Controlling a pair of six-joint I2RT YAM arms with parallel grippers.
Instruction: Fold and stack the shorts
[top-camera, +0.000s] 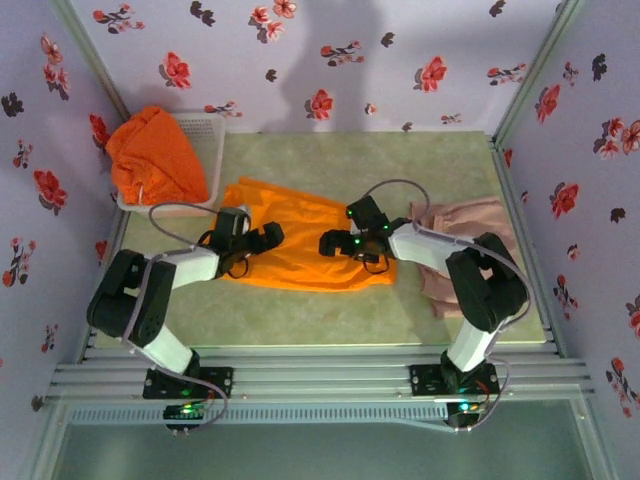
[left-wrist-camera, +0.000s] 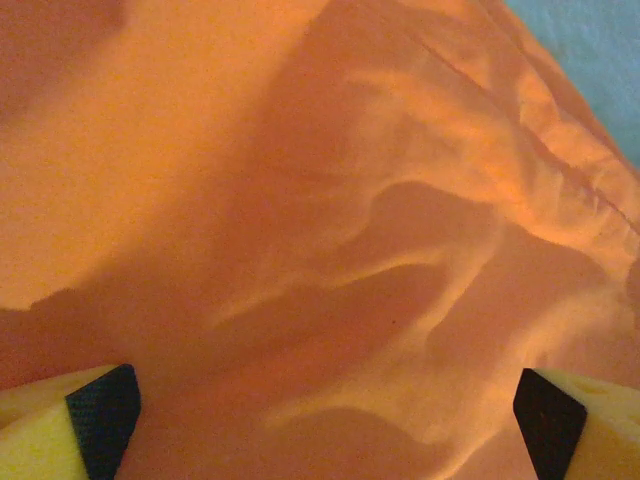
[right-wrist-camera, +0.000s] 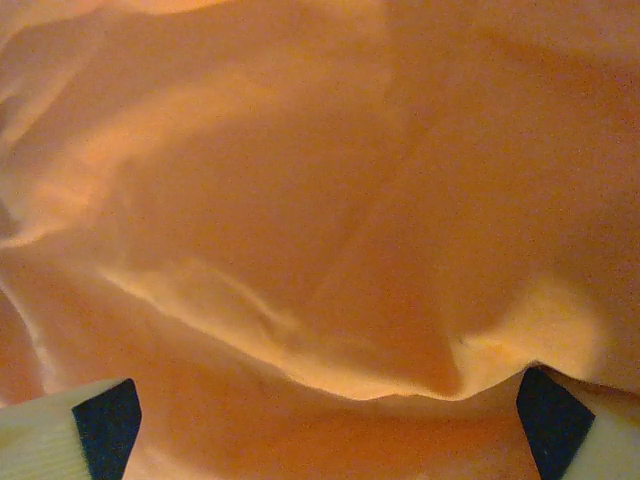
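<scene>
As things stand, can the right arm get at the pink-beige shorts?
Probably yes: the pink-beige shorts lie uncovered beside that arm, partly under its forearm. Its tool hangs open over the spread orange shorts, so it would have to pull back.

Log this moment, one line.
left hand open over orange shorts | right hand open over same | pink-beige shorts at right | second orange shorts on mesh basket

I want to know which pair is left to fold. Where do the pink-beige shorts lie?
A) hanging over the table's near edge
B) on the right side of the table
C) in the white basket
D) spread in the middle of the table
B: the pink-beige shorts lie on the right side of the table, while the basket holds an orange pair and the other orange pair is spread in the middle.
</scene>
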